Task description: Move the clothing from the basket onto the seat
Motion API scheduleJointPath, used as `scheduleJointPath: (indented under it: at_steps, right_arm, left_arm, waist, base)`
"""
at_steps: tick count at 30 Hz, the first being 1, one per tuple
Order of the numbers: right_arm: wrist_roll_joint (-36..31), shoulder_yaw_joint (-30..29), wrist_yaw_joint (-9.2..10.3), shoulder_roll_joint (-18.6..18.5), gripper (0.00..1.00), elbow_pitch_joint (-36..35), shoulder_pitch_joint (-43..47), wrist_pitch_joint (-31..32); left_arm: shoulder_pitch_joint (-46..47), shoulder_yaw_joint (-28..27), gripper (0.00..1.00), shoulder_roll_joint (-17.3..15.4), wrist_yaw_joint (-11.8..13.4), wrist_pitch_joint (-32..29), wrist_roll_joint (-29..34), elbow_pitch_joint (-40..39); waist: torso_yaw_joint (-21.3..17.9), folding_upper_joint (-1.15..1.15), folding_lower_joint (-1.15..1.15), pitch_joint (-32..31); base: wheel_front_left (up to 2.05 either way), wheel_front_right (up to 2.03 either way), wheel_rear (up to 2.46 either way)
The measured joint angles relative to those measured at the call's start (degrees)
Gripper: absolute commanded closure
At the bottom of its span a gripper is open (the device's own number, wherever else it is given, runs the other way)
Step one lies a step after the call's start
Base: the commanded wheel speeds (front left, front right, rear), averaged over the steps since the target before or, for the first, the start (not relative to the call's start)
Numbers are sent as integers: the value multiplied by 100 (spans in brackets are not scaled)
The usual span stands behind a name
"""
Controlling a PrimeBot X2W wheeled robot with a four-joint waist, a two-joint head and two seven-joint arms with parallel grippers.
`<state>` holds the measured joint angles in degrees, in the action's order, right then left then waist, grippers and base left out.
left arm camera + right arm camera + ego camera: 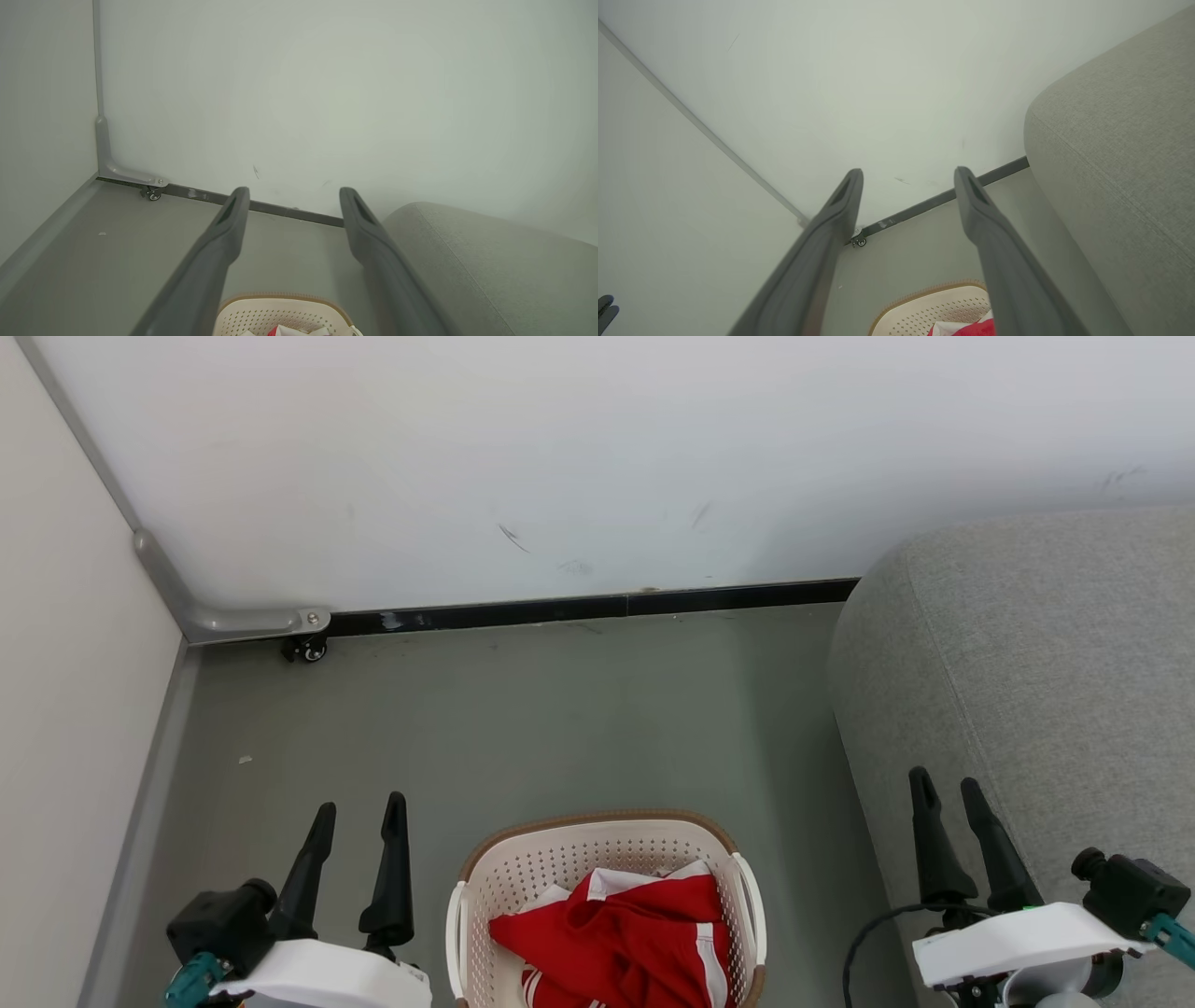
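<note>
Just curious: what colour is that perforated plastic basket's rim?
Brown, atop the cream perforated plastic basket; best in the head view.

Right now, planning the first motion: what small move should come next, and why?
Probably lower the open, empty right gripper to the red fabric clothing in the cream perforated plastic basket; the grey upholstered seat lies on that side.

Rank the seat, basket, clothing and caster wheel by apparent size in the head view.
Largest to smallest: seat, basket, clothing, caster wheel. The frame edge cuts off the first three, so this is visible area only.
</note>
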<state>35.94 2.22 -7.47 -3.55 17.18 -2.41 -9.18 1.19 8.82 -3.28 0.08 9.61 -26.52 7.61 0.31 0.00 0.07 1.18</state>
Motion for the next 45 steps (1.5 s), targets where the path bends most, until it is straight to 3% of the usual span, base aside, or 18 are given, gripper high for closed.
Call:
scheduleJointPath:
  at_steps: [23, 45]
  right_arm:
    - [-1902, 163, -1, 46, 0, 264, 2, -301]
    - [-1937, 178, -1, 62, 0, 321, -34, -345]
  left_arm:
    - [-115, 339, 0, -24, 449, 455, 2083, 44]
    - [-112, 296, 0, -13, 454, 460, 2068, 142]
  waist:
    - [13, 0, -3, 150]
    - [-5, 0, -4, 249]
  base:
    - [0, 0, 0]
    - [0, 0, 0]
